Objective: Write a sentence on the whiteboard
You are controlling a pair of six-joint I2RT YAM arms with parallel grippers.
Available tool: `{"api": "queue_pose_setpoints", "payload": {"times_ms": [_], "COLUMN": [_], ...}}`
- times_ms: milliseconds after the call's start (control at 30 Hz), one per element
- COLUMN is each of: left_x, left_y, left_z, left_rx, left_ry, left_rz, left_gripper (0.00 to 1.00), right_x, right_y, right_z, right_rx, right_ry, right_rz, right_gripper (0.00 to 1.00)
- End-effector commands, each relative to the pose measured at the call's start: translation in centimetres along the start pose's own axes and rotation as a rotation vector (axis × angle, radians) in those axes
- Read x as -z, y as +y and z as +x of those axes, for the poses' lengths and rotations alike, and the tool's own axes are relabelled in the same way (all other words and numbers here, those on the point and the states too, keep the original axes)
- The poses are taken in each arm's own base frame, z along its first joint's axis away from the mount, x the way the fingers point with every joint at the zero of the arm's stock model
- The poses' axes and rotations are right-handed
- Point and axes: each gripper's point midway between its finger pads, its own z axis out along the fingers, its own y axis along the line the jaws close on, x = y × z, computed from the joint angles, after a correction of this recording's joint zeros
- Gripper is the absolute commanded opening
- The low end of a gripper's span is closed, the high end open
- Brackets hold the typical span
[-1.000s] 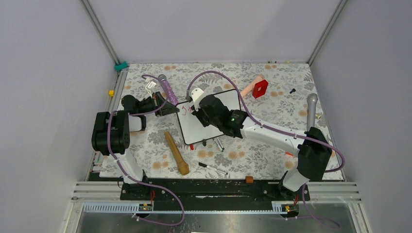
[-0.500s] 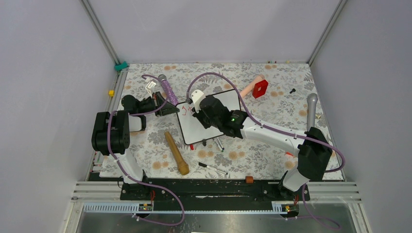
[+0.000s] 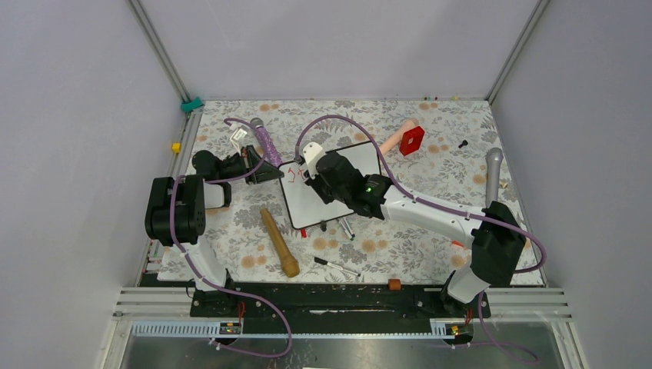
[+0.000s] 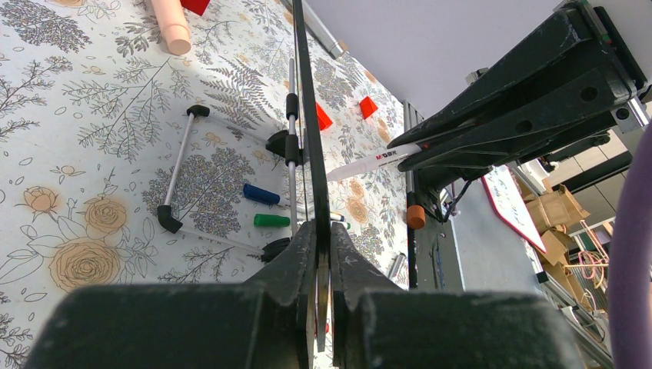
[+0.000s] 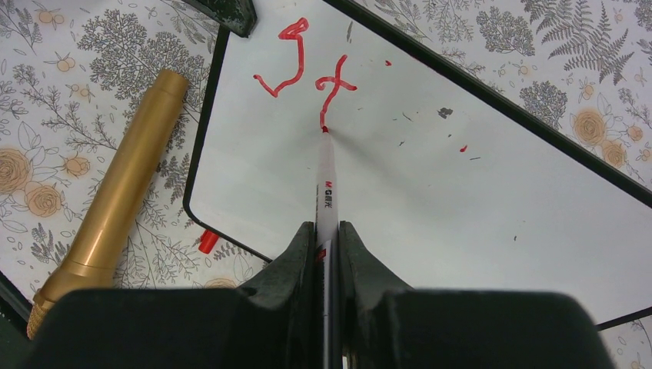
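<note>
You are looking down on a table spread with a floral cloth [image 3: 438,165], closed in by plain grey walls. At the far left, a teal clip [image 3: 191,103] and a small yellow cube [image 3: 176,147] sit by the frame rail.

Your left gripper [image 4: 321,231] reaches toward the middle. Its jaws are clamped on the left edge of the whiteboard [image 3: 304,201]. The left wrist camera sees that board edge-on, as a thin black line running away from the fingers. A blue-capped pen [image 4: 261,194] and a green-capped pen [image 4: 271,221] lie on the cloth near its wire stand. A purple ribbed handle [image 3: 267,142] lies just behind the left gripper. A gold cylinder [image 5: 115,207] lies on the cloth just beside the board's left edge, apart from it.

The whiteboard sits mid-table, turned at an angle. The sentence [image 5: 307,77] is only two red marks so far, near the board's upper left corner: an s-like curl and a crossed stroke.

Your right gripper [image 5: 327,229] hangs over the board with its jaws closed on a white marker [image 5: 326,181]. The marker's red tip touches the surface at the lower end of the second mark.

A black pen [image 3: 337,267] lies on the near cloth. Off the board's far right corner, a peach cylinder [image 3: 392,138] touches a red block [image 3: 412,141]. Well to the right lies a grey cylinder [image 3: 493,169].
</note>
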Motion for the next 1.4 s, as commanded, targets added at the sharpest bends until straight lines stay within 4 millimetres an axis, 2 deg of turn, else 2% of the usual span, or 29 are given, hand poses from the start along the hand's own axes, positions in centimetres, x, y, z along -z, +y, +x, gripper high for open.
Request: {"api": "queue_pose_setpoints", "payload": {"times_ms": [0,467,667,900,1067,1133,1267,1333,1367], "left_x": [-0.2,-0.2,-0.2,-0.2,-0.2,-0.2,-0.2,-0.2,-0.2], "left_y": [-1.8,-1.8,-1.8,-1.8,-1.8,-1.8,-1.8,-1.8,-1.8], "left_z": [-0.2,-0.2,-0.2,-0.2,-0.2,-0.2,-0.2,-0.2,-0.2], "left_rx": [-0.111,-0.111,-0.113,-0.113,-0.112,-0.112,-0.111,-0.113,-0.112], "left_ry": [0.039,0.039,0.039,0.039,0.037,0.038,0.037,0.037,0.037], "left_rz": [0.042,0.042,0.042,0.042,0.041,0.041,0.041,0.041,0.041], "left_gripper": [0.0,0.0,0.0,0.0,0.0,0.0,0.0,0.0,0.0], "right_x": [0.8,2.2,4.7,7.1,8.7,9.5,10.6,10.5,10.0], "right_y": [-2.2,-3.0,-3.2,-5.2,-8.0,-8.5,-7.8,-6.2,-5.0], "right_z": [-1.9,-3.8,-5.8,-7.6,-7.6,-8.0,-7.1,-6.6,-5.2], "right_rx": [-0.021,-0.028,-0.04,-0.062,-0.147,-0.154,-0.158,-0.146,-0.128], "right_ry": [-0.042,-0.096,-0.199,-0.291,-0.333,-0.368,-0.376,-0.375,-0.33], "right_rz": [0.073,0.095,0.071,0.157,0.315,0.334,0.283,0.184,0.125], "right_gripper": [0.0,0.0,0.0,0.0,0.0,0.0,0.0,0.0,0.0]}}
